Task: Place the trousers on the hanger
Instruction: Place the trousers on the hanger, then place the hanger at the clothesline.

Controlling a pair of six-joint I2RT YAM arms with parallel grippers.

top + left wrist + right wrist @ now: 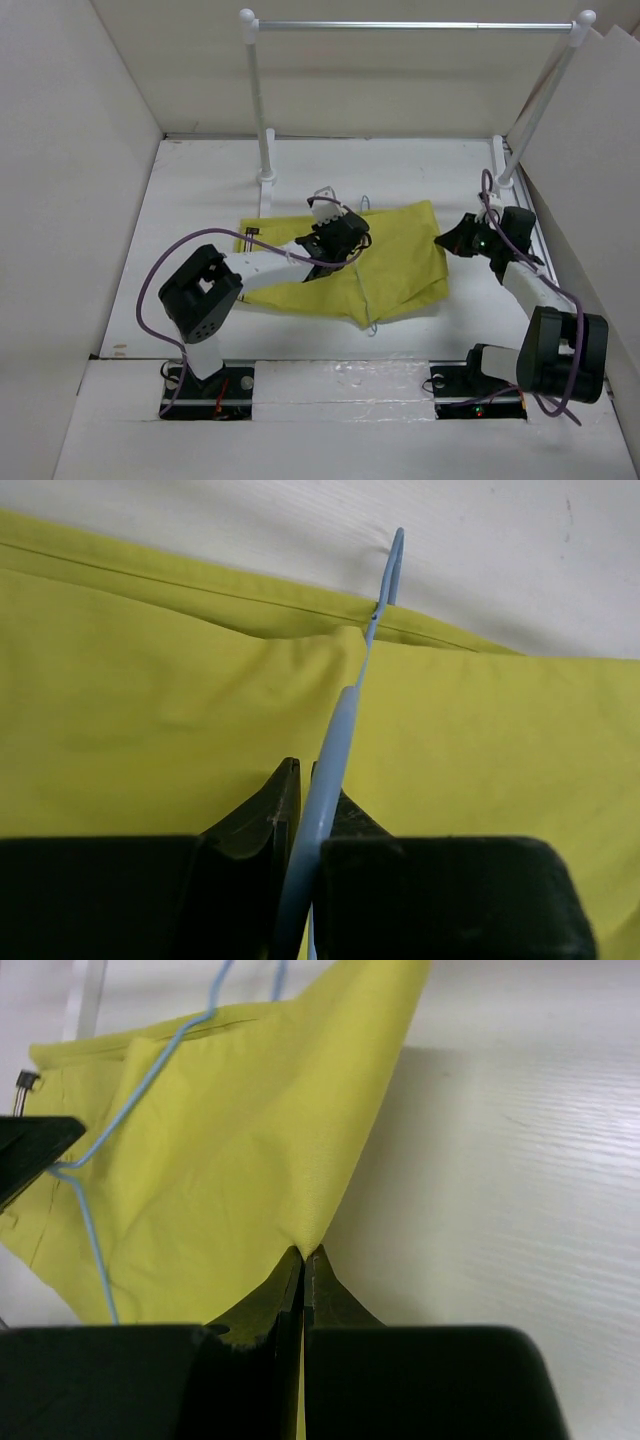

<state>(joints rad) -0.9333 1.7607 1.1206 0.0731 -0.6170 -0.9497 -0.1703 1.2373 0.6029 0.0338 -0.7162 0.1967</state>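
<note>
Though the left fingers (272,815) pinched the hanger (335,745) and the right fingers (285,1295) gripped an edge of the trousers (400,260), these lay spread between them on the counter (200,190), apparently not yet hung.

On table (200,180), trousers (400,255) beneath hanger (335,750), rail (410,25) behind.

The left arm (265,270) is folded low and reaching inward, the left gripper (305,772) clamped on the hanger (340,730); the right arm (530,285) stretches forward, wrist turned left, the right gripper (303,1252) pinching the trousers (250,1140).
</note>
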